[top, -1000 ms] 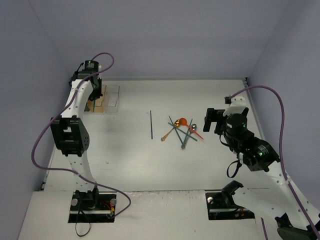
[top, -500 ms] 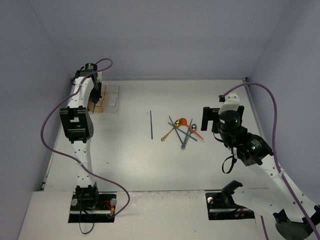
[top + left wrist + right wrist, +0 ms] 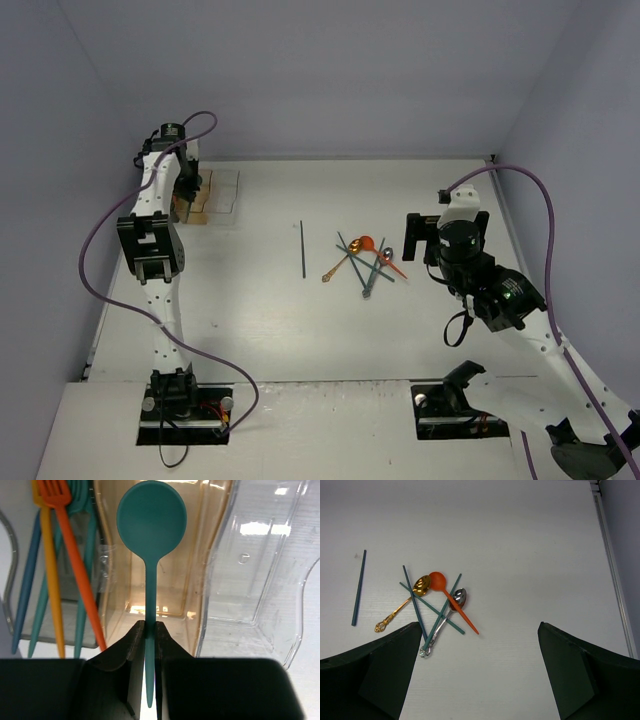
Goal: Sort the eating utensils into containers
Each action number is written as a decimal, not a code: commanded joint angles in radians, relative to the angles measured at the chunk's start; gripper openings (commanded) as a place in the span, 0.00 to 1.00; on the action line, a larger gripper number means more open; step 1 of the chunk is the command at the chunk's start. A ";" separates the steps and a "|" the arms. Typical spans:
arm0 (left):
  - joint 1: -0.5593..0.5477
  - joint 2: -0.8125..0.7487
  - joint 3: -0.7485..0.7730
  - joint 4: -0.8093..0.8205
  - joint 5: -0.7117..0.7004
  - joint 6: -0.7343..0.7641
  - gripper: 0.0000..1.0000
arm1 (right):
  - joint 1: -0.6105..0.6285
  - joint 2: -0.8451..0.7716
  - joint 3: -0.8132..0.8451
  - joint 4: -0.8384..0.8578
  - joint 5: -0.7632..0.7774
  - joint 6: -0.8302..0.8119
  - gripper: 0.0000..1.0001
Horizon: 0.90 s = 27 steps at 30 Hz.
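Now left pincer [image 3: 150,632] is pressed on the teal spoon [image 3: 151,517], gripping its handle, with the bowl over the amber bin [image 3: 200,555]. Dark grey bin [image 3: 70,587] on one side holds an orange fork [image 3: 70,555], a yellow fork [image 3: 50,570] and teal pieces; clear bin [image 3: 260,580] is on the other side. Right pincer [image 3: 477,665] is spread wide above the table [image 3: 520,530], holding nothing. Pile below it: orange spoon [image 3: 451,600], gold spoon [image 3: 420,586], silver spoon [image 3: 457,599], crossed teal sticks [image 3: 415,600]. Lone teal stick [image 3: 359,587] lies apart from the pile.
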 commanded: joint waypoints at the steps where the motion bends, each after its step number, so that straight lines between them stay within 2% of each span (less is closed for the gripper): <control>1: -0.006 -0.025 0.052 0.001 0.042 0.007 0.05 | -0.004 0.008 0.016 0.055 0.031 0.001 1.00; 3: -0.004 -0.023 0.057 0.001 0.039 0.002 0.06 | -0.004 0.006 0.015 0.055 0.028 0.002 1.00; 6: -0.006 -0.020 0.065 0.002 0.034 -0.018 0.17 | -0.004 0.003 0.012 0.055 0.023 0.003 1.00; 9: -0.009 -0.036 0.067 0.004 0.024 -0.040 0.22 | -0.004 0.002 0.010 0.055 0.023 0.005 1.00; 12: -0.018 -0.062 0.072 0.007 0.013 -0.050 0.36 | -0.004 0.002 0.008 0.054 0.019 0.009 1.00; 18: -0.069 -0.155 0.057 0.006 0.024 -0.080 0.41 | -0.004 -0.006 0.000 0.055 0.017 0.014 1.00; 21: -0.148 -0.228 0.020 0.007 0.026 -0.082 0.41 | -0.004 -0.010 -0.003 0.055 0.021 0.017 1.00; 27: -0.414 -0.327 -0.146 0.030 0.025 -0.085 0.41 | -0.004 -0.036 -0.014 0.054 0.024 0.022 1.00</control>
